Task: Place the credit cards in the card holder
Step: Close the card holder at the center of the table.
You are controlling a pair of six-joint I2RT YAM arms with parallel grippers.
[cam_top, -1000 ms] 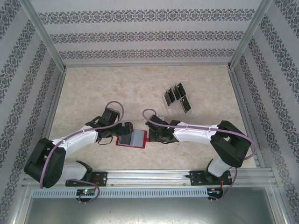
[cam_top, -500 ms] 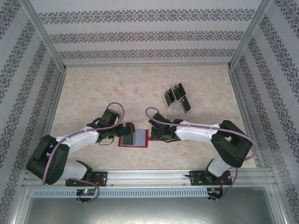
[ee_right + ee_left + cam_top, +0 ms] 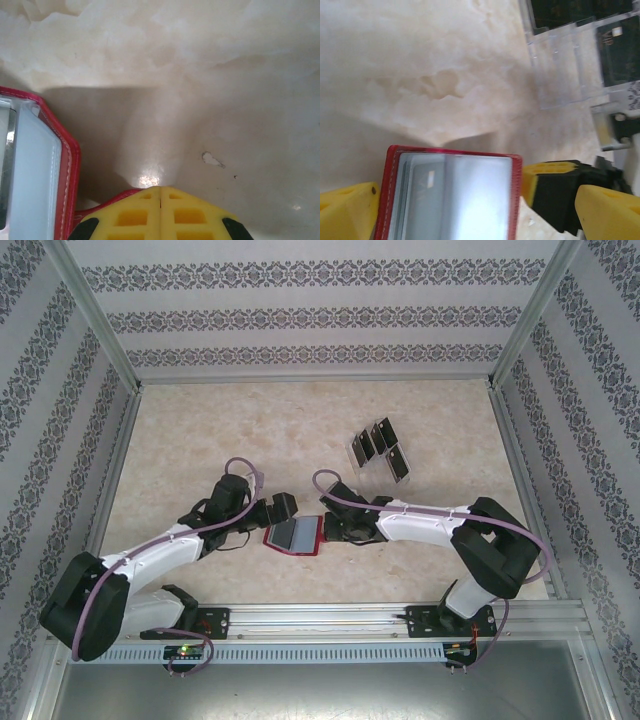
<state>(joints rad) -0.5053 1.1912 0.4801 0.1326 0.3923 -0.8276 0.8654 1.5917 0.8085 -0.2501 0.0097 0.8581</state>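
Standing wide open, the left gripper (image 3: 284, 512) flanks the one red card holder (image 3: 293, 536) near the table's front. The right gripper (image 3: 160, 192), closed tight, sits at its tab. Pinching that tab should hold the card holder steady. Four credit cards (image 3: 380, 450) are countable, right rear, in one clear tray (image 3: 560, 75).

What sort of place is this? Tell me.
Probably a robot test cell, not a home: an aluminium frame with patterned wall panels encloses a marble-look table, with the left arm and right arm bolted to a base rail.
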